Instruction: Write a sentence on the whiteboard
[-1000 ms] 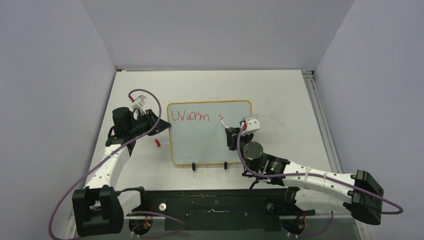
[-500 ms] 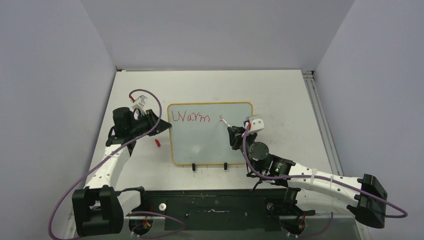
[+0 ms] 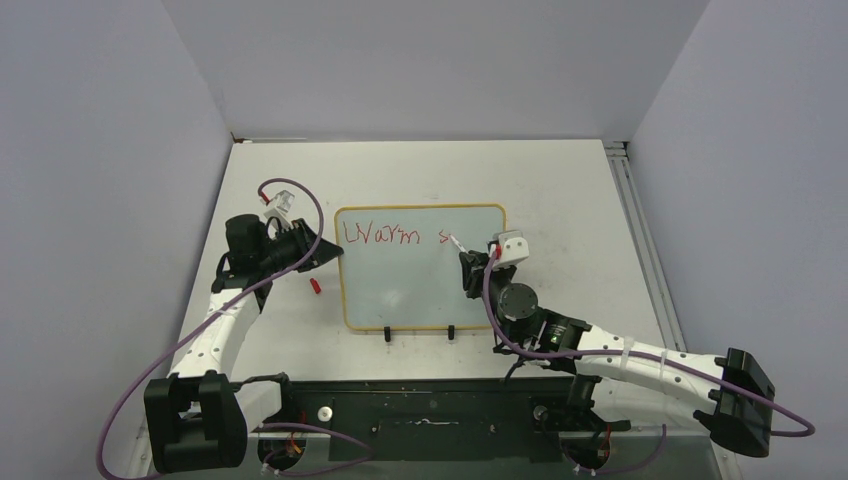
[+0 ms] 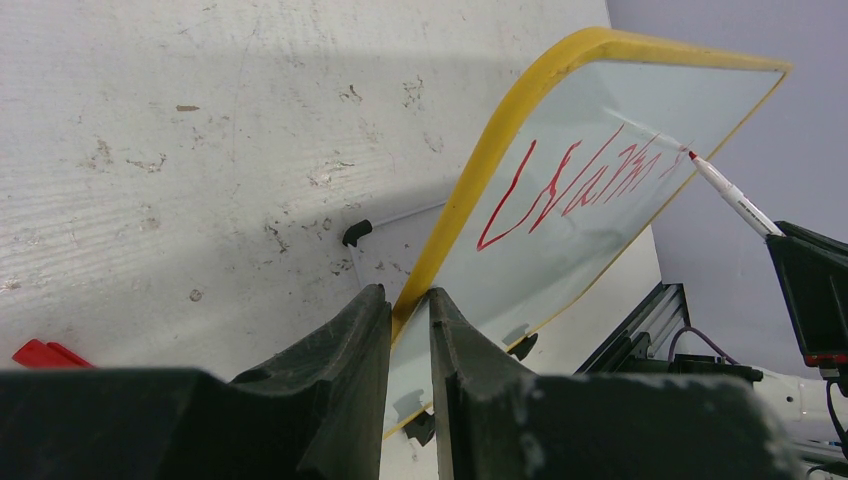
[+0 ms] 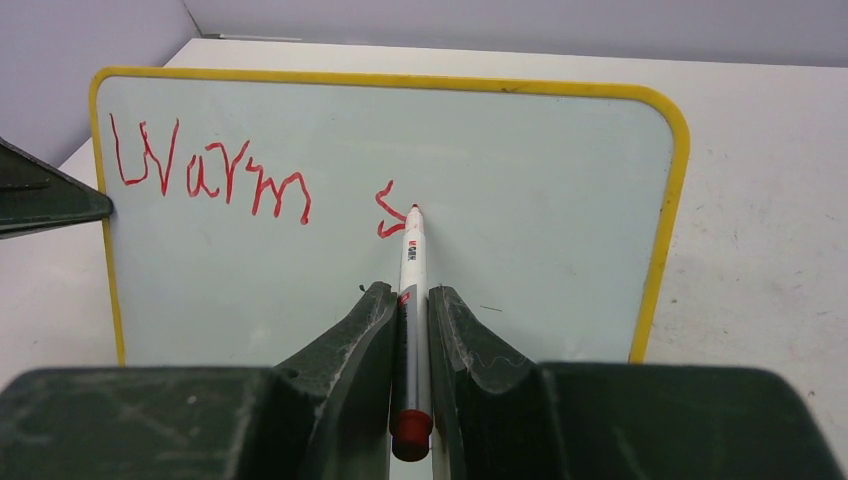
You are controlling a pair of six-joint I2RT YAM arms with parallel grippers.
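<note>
Red sentence [image 5: 210, 185], 5 letters, 1 yellow-framed whiteboard [image 5: 540, 180], 1 marker [image 5: 412, 265]

Right wrist view: whiteboard [image 5: 500, 150] bottom edge largely behind right gripper [image 5: 405, 300]. Left wrist view: small red object [image 4: 40, 352] at lower left, mostly behind left gripper [image 4: 407, 300], shape not readable; board's near edge hidden between its fingers [image 4: 345, 340]; marker [image 4: 735, 195] barrel vanishes behind right gripper's housing, itself frame-cut. From above, the sentence [image 3: 392, 235] ends in a mark too small to read.
</note>
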